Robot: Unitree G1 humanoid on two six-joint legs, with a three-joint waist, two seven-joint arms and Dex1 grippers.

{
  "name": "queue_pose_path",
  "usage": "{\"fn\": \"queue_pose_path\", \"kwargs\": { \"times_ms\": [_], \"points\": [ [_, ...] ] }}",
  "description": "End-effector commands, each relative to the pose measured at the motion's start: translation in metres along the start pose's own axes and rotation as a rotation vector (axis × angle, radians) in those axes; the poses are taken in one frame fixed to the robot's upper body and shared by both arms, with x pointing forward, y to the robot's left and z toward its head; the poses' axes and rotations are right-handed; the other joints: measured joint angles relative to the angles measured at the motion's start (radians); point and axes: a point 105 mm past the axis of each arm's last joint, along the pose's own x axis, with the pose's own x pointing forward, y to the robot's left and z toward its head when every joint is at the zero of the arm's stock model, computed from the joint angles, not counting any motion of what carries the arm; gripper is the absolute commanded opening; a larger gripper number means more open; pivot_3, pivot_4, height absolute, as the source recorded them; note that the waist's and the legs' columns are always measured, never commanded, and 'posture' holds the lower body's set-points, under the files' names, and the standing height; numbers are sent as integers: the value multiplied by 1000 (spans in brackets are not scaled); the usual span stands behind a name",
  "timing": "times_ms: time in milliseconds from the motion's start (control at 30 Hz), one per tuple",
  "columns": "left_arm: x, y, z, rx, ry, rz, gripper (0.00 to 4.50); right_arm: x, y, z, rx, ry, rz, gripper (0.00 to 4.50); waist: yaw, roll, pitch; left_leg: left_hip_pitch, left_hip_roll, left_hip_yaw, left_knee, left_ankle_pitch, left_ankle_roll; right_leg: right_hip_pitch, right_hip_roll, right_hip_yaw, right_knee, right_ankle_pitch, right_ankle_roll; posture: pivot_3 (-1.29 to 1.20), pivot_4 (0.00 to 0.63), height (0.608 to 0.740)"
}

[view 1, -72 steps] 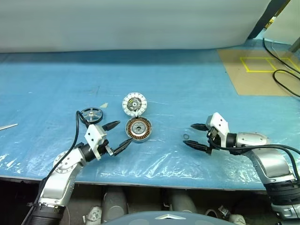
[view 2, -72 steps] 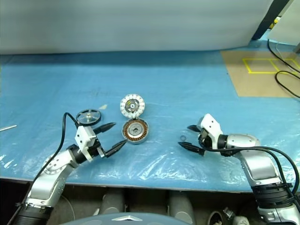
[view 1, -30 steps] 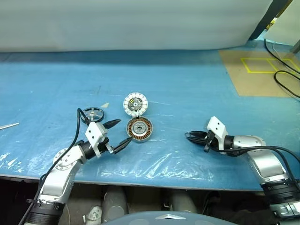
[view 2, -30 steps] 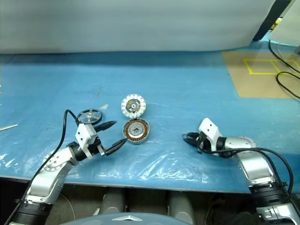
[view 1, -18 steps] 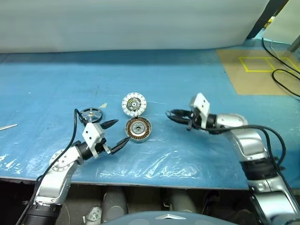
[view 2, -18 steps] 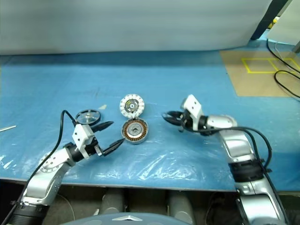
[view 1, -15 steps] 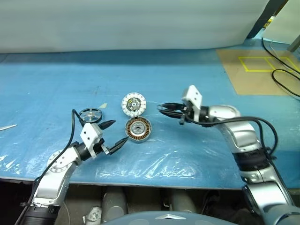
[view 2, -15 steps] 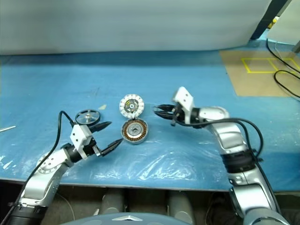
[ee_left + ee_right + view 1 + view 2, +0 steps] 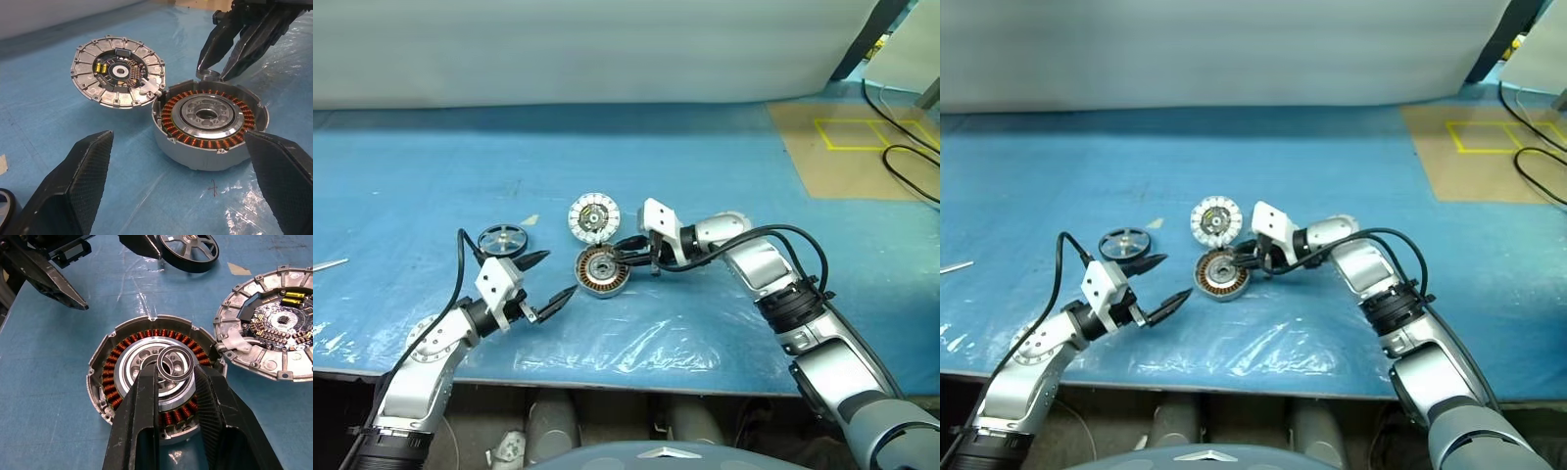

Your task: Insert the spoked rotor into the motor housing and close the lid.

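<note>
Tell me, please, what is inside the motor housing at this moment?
Inside the motor housing are copper windings round a silver hub. The right pincer holds a small metal ring above the hub, covering part of it. No spoked rotor inside.

Right arm reaches across toward left, forearm angled down. Right gripper (image 9: 175,382) poised over centre hub of motor housing (image 9: 602,269), fingers (image 9: 142,421) closed on small metal ring (image 9: 174,363), ring pinched between fingertips above hub. Left arm bent at near left of housing, wrist level. Left gripper (image 9: 551,277) points toward housing, near its left edge, not touching. Left fingers (image 9: 73,186) spread wide apart, nothing between them.
</note>
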Motion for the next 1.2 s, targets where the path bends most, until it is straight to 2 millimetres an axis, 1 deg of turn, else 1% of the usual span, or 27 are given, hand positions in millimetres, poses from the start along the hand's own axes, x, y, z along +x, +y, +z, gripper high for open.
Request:
{"fn": "queue_pose_path", "kwargs": {
  "times_ms": [33,167,367,733,1200],
  "points": [
    [1,0,11,37,-30,4,4500,5,1,15,-65,-26,26,656,-1,0,0,0,0,0,0,0,0,0,0,0,0,0,0,0,150,740],
    [1,0,11,37,-29,7,4500,12,3,17,-72,-26,38,656,1,0,0,0,0,0,0,0,0,0,0,0,1,0,0,0,150,740],
    [-1,2,10,40,-29,20,4500,19,4,9,-89,10,38,656,1,0,0,0,0,0,1,0,0,0,0,0,1,0,0,0,150,740],
    [-1,2,7,38,-30,31,4500,21,6,2,-90,32,44,656,1,0,0,0,0,0,1,0,0,0,0,0,1,0,0,0,150,740],
    [1,4,12,45,-36,31,4500,22,4,-2,-80,54,27,656,1,0,0,0,0,0,1,0,0,0,0,0,1,0,0,0,150,740]
  ]
}}
